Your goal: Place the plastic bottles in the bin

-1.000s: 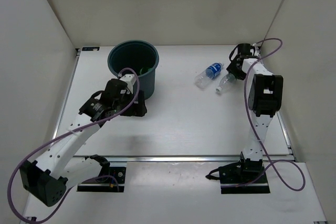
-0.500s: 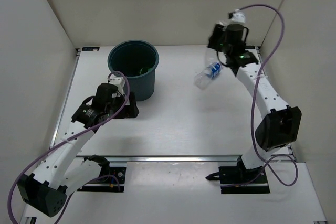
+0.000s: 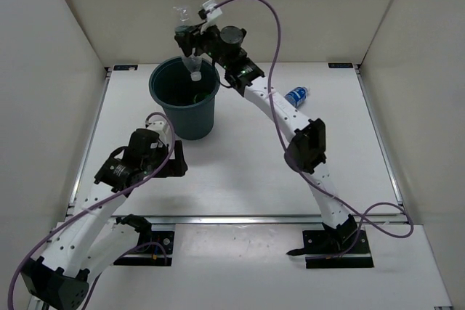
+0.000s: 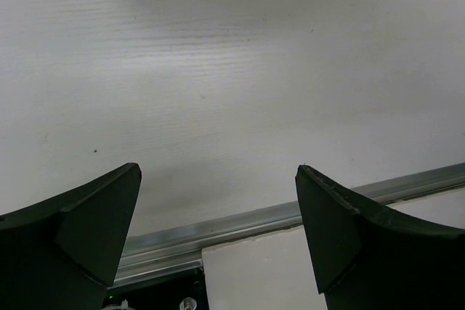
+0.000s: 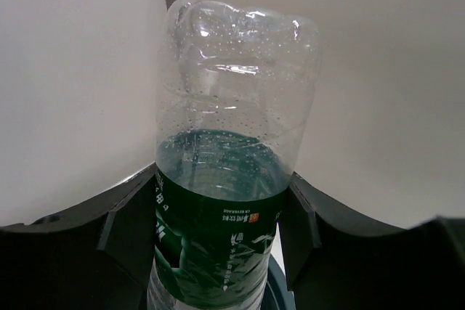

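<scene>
Left wrist view: the left gripper hangs over the bare white surface, its fingers spread with nothing between them. Farther off, a clear plastic bottle with a blue label lies right of the dark teal round plastic bin; its print is too small to read. Farthest, the right gripper pinches a clear bottle with a dark green label, cap down, above the bin's far rim. Released there, it might clip the rim and bounce out. The white label lettering is illegible.

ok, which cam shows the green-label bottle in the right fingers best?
Right wrist: green-label bottle fills the frame, clamped between the fingers. Top external shows it small, above the bin. Left wrist: not visible.
</scene>
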You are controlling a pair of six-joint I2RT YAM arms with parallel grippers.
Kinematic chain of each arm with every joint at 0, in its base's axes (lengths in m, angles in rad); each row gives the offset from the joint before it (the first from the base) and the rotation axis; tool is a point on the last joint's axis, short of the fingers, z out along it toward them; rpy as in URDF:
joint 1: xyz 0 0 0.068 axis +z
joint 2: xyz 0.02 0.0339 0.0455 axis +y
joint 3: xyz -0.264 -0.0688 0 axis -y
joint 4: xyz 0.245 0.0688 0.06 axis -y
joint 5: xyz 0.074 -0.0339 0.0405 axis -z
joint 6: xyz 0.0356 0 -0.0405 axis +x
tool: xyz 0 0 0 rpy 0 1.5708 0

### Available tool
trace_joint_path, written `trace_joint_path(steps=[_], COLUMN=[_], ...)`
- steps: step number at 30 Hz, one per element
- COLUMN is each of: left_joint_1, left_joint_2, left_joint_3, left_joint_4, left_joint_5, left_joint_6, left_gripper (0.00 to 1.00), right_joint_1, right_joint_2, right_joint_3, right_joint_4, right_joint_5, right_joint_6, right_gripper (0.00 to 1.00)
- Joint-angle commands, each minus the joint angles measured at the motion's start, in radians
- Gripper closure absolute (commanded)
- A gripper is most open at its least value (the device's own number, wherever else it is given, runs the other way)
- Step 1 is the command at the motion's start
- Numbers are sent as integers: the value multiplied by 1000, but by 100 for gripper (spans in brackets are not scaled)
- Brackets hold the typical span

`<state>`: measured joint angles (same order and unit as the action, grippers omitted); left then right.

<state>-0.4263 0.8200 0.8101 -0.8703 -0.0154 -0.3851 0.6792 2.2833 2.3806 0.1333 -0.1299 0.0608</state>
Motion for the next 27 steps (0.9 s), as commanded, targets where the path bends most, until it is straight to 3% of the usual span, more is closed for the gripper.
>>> trace_joint_path(steps=[1,3,4,8,10,11,19,22,26,27], left_joint_1=[11,9,8,-6,-12,-15,-75,-217,-276,-279], left_joint_2=[-44,-51,-44,-12,7,17,194,335,545,604], left_joint_3=[4,15,26,64,96,106,277,369,517,562], left_joint_4=[-21,-29,-33,-19,-22,-18,53,108,165,177], left_joint_5=[0,-17,-14,-21,-24,-20,26,17,58,75], left_joint_6=[15,17,25,51,60,72,143,158,198,206], left_gripper=[2,1,1,1,1,1,2,2,2,1], right_joint_1=[40,65,66,65,63,54,-72,-139,-260,-312], right_joint_2=[94,127,127,87,58,42,-106,-201,-424,-527], right_joint_3=[245,299,293,284,285,288,275,184,-99,-273], right_joint_4=[-62,-118,-132,-204,-242,-257,-604,-705,-756,-709], right_joint_5=[-24,-22,-22,-31,2,7,35,111,214,225], right_joint_6=[-36,-52,-47,-30,-47,-47,22,27,69,79], right_gripper=[63,57,45,22,4,1,1,1,1,1])
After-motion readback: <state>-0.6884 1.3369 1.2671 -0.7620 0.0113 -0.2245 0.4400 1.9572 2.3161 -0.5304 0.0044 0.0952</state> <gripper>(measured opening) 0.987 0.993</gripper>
